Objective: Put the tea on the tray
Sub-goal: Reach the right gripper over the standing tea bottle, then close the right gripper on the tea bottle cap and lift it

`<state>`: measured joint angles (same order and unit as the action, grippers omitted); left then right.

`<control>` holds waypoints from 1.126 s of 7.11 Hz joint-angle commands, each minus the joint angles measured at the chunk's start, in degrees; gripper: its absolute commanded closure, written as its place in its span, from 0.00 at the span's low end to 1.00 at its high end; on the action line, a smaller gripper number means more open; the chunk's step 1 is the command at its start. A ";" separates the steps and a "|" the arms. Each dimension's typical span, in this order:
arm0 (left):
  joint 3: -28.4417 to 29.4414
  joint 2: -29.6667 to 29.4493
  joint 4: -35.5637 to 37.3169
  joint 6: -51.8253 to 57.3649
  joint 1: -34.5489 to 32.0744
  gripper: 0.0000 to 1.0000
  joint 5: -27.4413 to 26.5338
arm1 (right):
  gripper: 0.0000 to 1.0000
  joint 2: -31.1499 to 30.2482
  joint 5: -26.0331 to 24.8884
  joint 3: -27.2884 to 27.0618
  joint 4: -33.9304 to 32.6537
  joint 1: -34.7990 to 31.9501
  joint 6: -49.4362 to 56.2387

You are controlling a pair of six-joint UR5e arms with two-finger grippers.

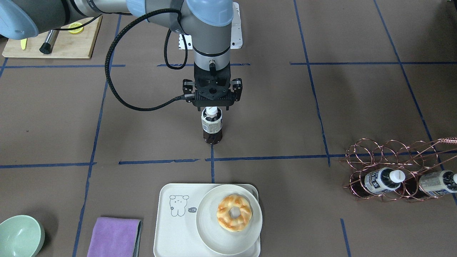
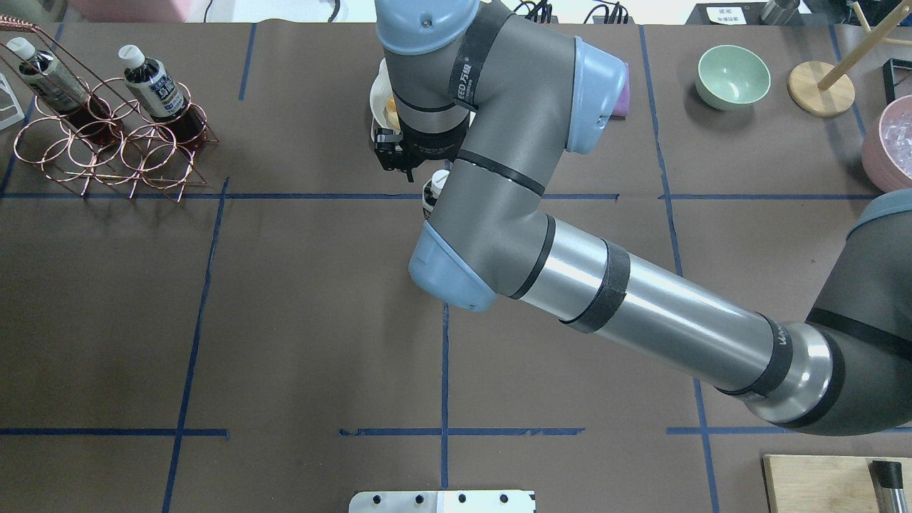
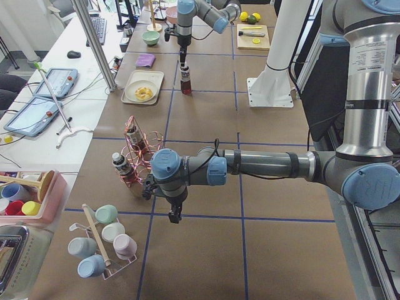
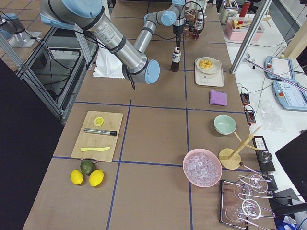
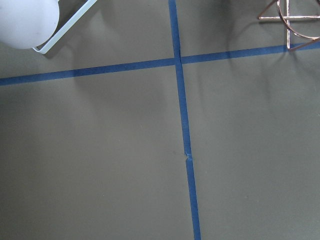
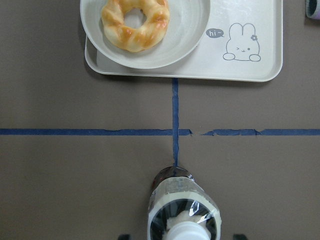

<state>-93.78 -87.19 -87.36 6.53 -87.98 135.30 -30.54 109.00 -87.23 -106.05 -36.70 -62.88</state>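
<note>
A tea bottle (image 1: 212, 126) stands upright on the brown table, a little behind the tray (image 1: 175, 228), which is cream-white with a rabbit drawing. My right gripper (image 1: 212, 103) hangs straight over the bottle's white cap. In the right wrist view the bottle (image 6: 183, 205) is seen from above, with the two fingertips (image 6: 124, 236) wide apart and clear of its sides, so the gripper is open. The tray (image 6: 250, 65) lies beyond it. My left gripper (image 3: 173, 217) points down over bare table near the rack; I cannot tell whether it is open.
A round plate (image 1: 214, 239) with a doughnut (image 1: 234, 212) fills the tray's right half. A copper wire rack (image 1: 392, 153) holds two more tea bottles (image 1: 383, 178). A purple cloth (image 1: 114, 237) and a green bowl (image 1: 19, 235) lie left of the tray. A wooden board (image 1: 68, 44) is at the back.
</note>
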 commanded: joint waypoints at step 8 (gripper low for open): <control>0.09 0.00 0.00 -0.03 0.00 0.00 0.05 | 0.68 -0.31 -2.30 0.49 -0.03 0.93 0.74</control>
<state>-93.69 -87.19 -87.36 6.50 -87.98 135.28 -30.70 106.77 -86.75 -106.07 -35.74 -62.26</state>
